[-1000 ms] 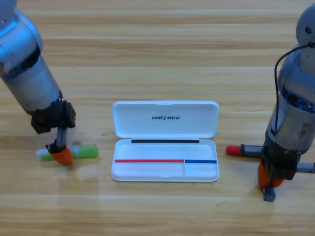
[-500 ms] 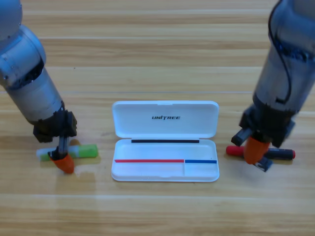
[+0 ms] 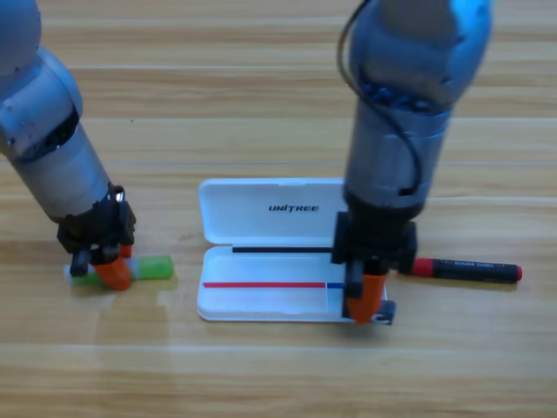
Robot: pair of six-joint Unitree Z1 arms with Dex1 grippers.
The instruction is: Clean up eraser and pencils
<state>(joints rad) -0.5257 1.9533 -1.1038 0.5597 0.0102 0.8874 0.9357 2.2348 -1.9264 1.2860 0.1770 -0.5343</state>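
My right claw (image 3: 365,306) points down over the right end of the white case's (image 3: 261,300) tray and hides most of the eraser (image 3: 385,311); only a small dark corner shows beside the orange tip. The claw seems pinched on it, though I cannot see the gap itself. My right arm also covers the right end of the case's lid. My left claw (image 3: 111,270) sits on the green pencil (image 3: 152,267), covering its middle, and I cannot tell whether it is spread or pressed together.

Half a second ago my right claw was over the black pencil (image 3: 466,270), right of the case; it has since swung left over the tray. That pencil now lies almost fully uncovered on the desk (image 3: 278,113).

I count two pencils, one eraser, one case.
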